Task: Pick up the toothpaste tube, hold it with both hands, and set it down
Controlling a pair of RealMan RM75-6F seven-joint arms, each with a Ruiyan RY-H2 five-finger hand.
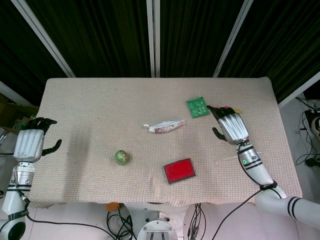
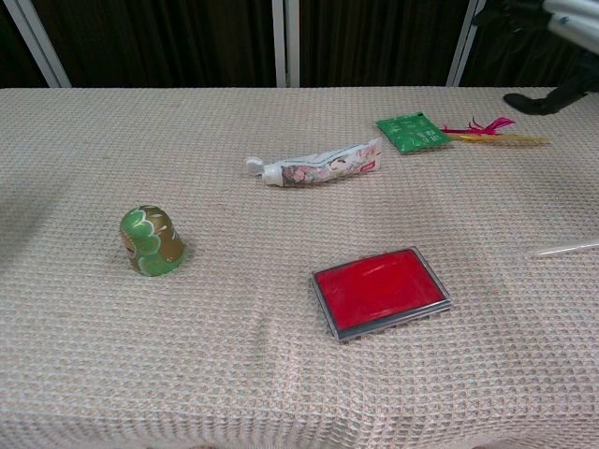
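Green cup (image 2: 151,240) standing, red case (image 2: 380,291) flat, green packet (image 2: 410,132) beside pink feather (image 2: 490,132).
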